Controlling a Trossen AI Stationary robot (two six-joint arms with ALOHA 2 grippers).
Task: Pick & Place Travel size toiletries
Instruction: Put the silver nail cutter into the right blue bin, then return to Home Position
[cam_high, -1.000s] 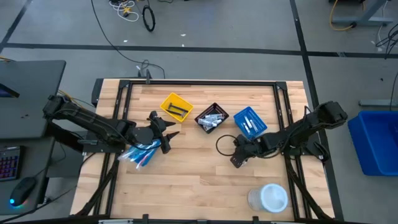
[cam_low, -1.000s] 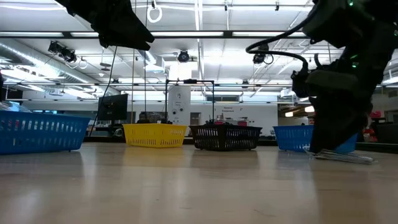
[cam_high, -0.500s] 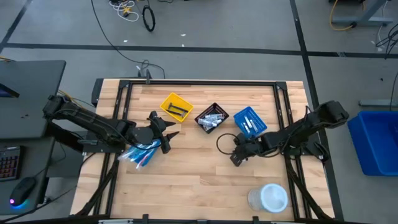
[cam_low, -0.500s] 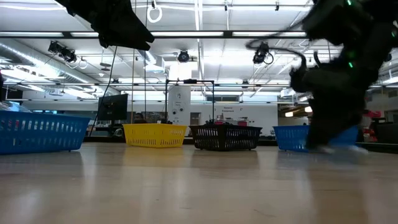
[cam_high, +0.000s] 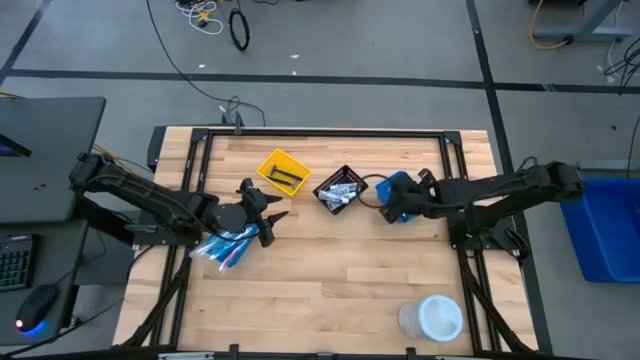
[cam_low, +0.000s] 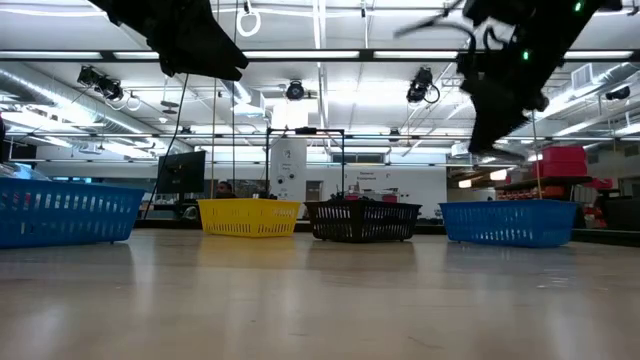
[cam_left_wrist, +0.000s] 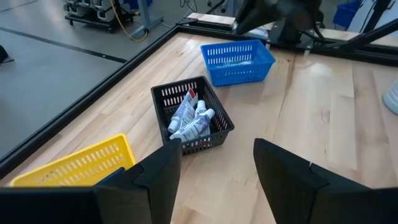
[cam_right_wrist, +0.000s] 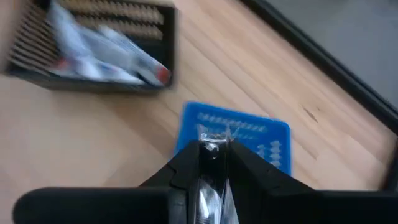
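My right gripper (cam_high: 388, 202) hangs over the blue bin (cam_high: 398, 184), shut on a slim clear-wrapped toothbrush (cam_right_wrist: 212, 186). In the right wrist view the blue bin (cam_right_wrist: 264, 142) lies straight beneath the fingers. My left gripper (cam_high: 270, 213) stands open above the table at the left, beside a pile of travel size toiletries (cam_high: 224, 249) lying on the wood. The black bin (cam_high: 340, 190) holds white tubes (cam_left_wrist: 191, 118). My right gripper pinches the toothbrush's clear wrapper (cam_right_wrist: 211, 163) between its two fingers, coming from above and pointing down. The toothbrush is lifted clear of the table, above the blue bin. Which end of it the fingers have, the fingers themselves hide.
A yellow bin (cam_high: 283, 172) stands left of the black one at the far middle. A round white tub (cam_high: 432, 318) sits near the front right corner. Bare wood spreads across the table's middle and near side.
My right gripper has shut on the toothbrush lying on the table right of centre. It has lifted it clear and swung up and toward the far edge, to a place above the blue bin.
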